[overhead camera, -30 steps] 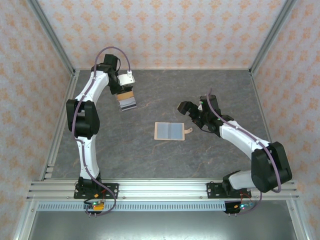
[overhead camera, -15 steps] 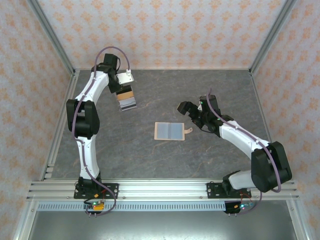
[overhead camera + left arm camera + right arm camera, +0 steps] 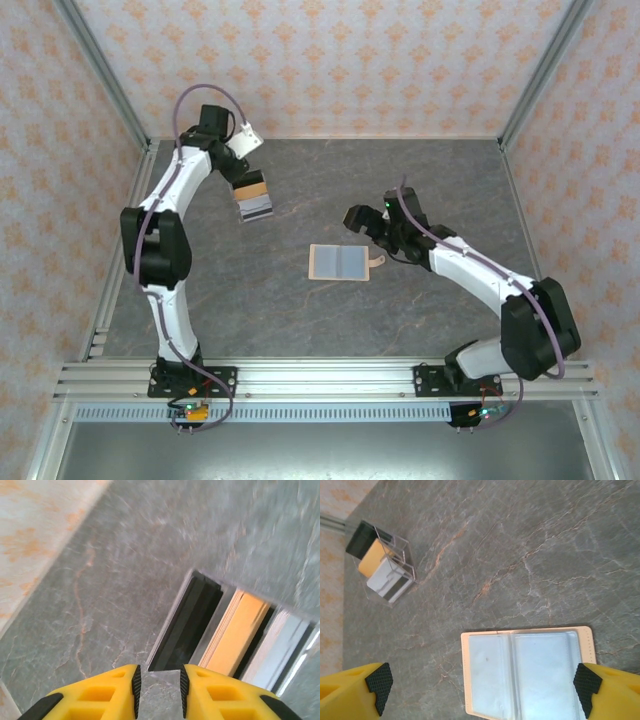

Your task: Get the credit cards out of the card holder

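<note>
The left gripper [image 3: 159,681] has its yellow fingers a little way apart, and nothing is between them. Its tips are above the credit cards [image 3: 235,635], near a corner of the black one. The cards sit in a row, black, then orange, then grey-white, at the upper left of the top view. The right gripper [image 3: 483,689] has its fingers spread wide and holds nothing. It is near the card holder [image 3: 527,672]. The holder lies flat and open in the middle of the grey table [image 3: 300,320]. Its pale blue pockets face up. The holder and the cards are well apart.
</note>
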`<state>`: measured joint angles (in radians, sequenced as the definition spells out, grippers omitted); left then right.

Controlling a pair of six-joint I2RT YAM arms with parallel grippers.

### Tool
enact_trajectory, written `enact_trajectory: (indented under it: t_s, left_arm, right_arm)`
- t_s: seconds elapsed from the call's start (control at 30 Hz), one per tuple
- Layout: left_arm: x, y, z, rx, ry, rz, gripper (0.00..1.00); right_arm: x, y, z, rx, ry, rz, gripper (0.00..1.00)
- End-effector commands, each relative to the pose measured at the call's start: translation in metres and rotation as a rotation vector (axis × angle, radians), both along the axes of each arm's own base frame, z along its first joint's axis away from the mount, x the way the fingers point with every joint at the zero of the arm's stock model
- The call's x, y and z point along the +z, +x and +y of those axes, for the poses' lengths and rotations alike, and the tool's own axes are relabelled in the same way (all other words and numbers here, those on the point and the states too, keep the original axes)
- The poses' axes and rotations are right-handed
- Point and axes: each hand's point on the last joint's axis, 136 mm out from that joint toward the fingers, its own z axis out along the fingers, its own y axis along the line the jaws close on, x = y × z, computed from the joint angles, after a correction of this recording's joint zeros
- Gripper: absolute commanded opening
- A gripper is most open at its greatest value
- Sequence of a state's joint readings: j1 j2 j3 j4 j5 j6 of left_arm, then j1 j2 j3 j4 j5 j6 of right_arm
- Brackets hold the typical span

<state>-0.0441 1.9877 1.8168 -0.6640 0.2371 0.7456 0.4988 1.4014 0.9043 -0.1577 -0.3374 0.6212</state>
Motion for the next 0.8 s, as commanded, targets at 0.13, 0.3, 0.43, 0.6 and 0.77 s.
enact_trajectory:
  t_s: [0.13, 0.3, 0.43, 0.6, 0.77]
  left_arm:
    - [0.069, -0.031, -0.045, 0.289, -0.323, -0.152, 0.32]
    - [0.050, -0.069, -0.101, 0.340, -0.521, -0.083, 0.34]
    - [0.021, -0.093, -0.126, 0.457, -0.571, -0.034, 0.36]
    - [-0.026, -0.124, -0.146, 0.620, -0.532, 0.064, 0.36]
    - [-0.068, -0.154, -0.168, 0.719, -0.530, 0.222, 0.36]
  right_arm:
    - [-0.031, -0.010, 0.004, 0.037, -0.180, 0.068, 0.91]
    - [-0.052, -0.015, 0.008, 0.063, -0.210, 0.129, 0.81]
    - [-0.066, -0.018, 0.008, 0.069, -0.239, 0.171, 0.73]
    - [-0.082, -0.021, 0.006, 0.072, -0.271, 0.214, 0.64]
    - [-0.096, -0.022, 0.006, 0.079, -0.297, 0.250, 0.58]
